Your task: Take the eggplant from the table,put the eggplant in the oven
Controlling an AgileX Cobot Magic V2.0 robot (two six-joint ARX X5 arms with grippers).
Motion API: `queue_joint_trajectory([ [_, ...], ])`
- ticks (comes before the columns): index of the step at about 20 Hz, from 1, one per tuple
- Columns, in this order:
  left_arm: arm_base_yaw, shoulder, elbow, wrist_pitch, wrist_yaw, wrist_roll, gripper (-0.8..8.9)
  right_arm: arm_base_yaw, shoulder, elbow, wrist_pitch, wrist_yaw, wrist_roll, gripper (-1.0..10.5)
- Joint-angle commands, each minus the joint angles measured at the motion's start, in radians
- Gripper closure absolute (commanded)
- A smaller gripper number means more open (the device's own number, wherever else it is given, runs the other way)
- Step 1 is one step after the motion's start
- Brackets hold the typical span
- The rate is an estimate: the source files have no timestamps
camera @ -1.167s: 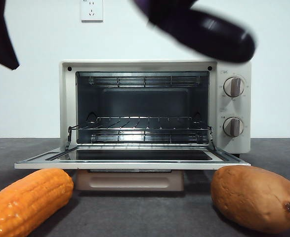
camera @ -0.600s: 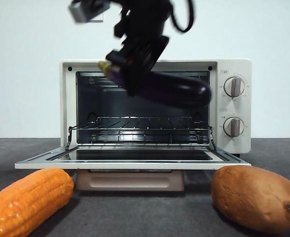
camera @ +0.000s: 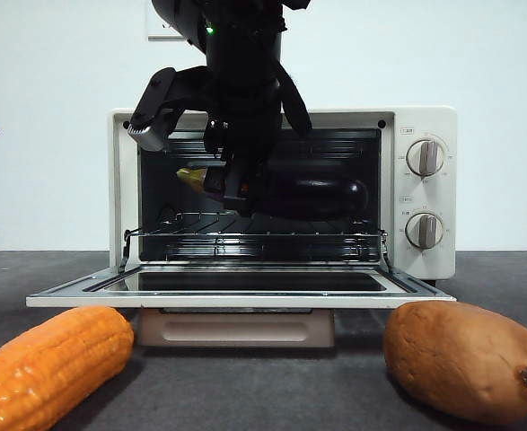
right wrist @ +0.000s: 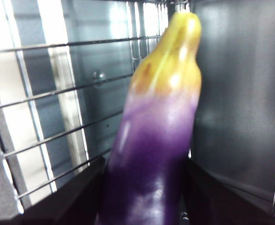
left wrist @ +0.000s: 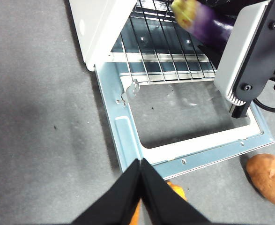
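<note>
The right gripper [camera: 238, 193], jaws clamped on the eggplant [camera: 312, 196], holds it inside the oven [camera: 425, 193] above the rack [camera: 254, 235]; left gripper [left wrist: 141, 176] jaws closed, empty.

Lab-like test bench: bare white wall [camera: 57, 135], wall socket [camera: 160, 27] (partly hidden)

Purple eggplant [right wrist: 149, 164] (yellow stem end), cream oven [camera: 425, 193], orange corn [camera: 52, 364] — brown sweet potato [camera: 465, 359], speckled grey table [left wrist: 43, 117]

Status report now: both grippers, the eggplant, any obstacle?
Right gripper shut on eggplant, inside oven above wire rack. Left gripper shut, waiting over the table. No obstacle seen.
</note>
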Motion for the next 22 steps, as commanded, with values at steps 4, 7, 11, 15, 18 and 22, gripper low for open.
queue_joint_trajectory([
  [4,0.000,0.006,0.004,0.014,0.003,0.016,8.08,0.006,0.023,0.029,0.012,0.002,0.061,6.6],
  [7,0.000,0.006,0.004,0.014,0.003,0.016,8.08,0.017,0.023,0.029,0.010,0.006,0.098,6.6],
  [11,0.000,0.007,0.004,0.014,0.003,0.016,8.08,0.023,0.023,0.029,0.009,0.006,0.125,6.6],
  [15,0.000,0.007,0.004,0.014,0.002,0.017,8.08,0.023,0.023,0.032,0.008,0.006,0.125,6.6],
  [18,0.000,0.019,0.004,0.015,0.002,0.021,8.08,0.023,0.023,0.034,0.005,0.006,0.125,6.6],
  [22,0.000,0.041,0.004,0.018,0.003,0.024,8.08,0.023,0.023,0.034,0.002,0.007,0.124,6.6],
])
